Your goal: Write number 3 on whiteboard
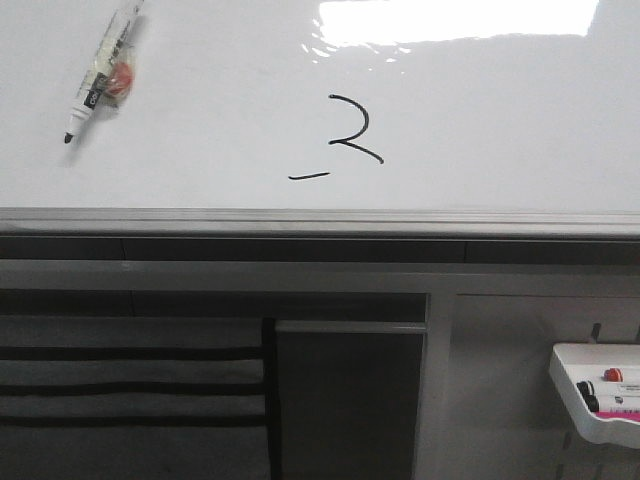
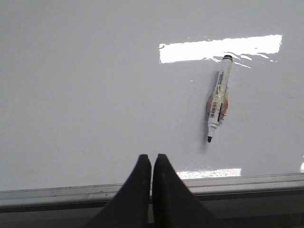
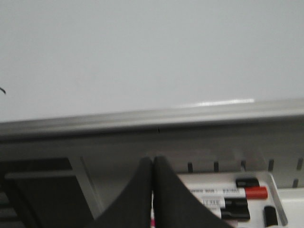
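The whiteboard [image 1: 200,120] lies flat, glossy white, with a grey edge rail [image 1: 320,222] along its near side. The number 3 [image 1: 352,135] is drawn in thin black line near the board's middle, with a separate short dash [image 1: 309,176] below and left of it. An uncapped white marker [image 1: 100,72] lies on the board at the far left, tip toward the rail; it also shows in the left wrist view [image 2: 218,99]. My left gripper [image 2: 152,159] is shut and empty above the rail. My right gripper [image 3: 152,161] is shut and empty below the rail. Neither gripper shows in the front view.
A small white marker tray [image 1: 598,395] with red and black markers hangs at the lower right under the board; it shows in the right wrist view [image 3: 237,197]. A bright light reflection [image 1: 455,20] lies on the board's far side. Dark shelving [image 1: 130,390] sits below the rail.
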### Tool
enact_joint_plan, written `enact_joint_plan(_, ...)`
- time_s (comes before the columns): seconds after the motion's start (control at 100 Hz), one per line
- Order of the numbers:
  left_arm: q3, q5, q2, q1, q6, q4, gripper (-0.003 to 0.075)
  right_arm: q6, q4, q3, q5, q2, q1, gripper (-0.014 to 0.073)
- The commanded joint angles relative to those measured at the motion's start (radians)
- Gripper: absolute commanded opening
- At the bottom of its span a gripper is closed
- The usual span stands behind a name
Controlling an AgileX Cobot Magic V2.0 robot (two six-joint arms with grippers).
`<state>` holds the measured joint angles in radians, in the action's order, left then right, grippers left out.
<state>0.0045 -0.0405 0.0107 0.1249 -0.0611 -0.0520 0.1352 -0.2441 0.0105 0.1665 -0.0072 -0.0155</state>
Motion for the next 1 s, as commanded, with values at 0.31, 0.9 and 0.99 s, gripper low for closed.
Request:
enact_joint_plan(0.31,0.009,-0.073,0.008,0.0,0.01,-0.001,-0.002,-0.002,-0.003,0.026,-0.139,-0.018,0.004,-0.0069)
enact_joint_plan(0.9,0.009,-0.073,0.008,0.0,0.01,-0.001,-0.002,-0.298,0.326,0.026,-0.158,-0.018,0.004,-0.0069)
enact_joint_plan(0.99,0.009,-0.073,0.008,0.0,0.01,-0.001,-0.002,-0.298,0.326,0.026,-0.158,-0.018,0.004,-0.0069)
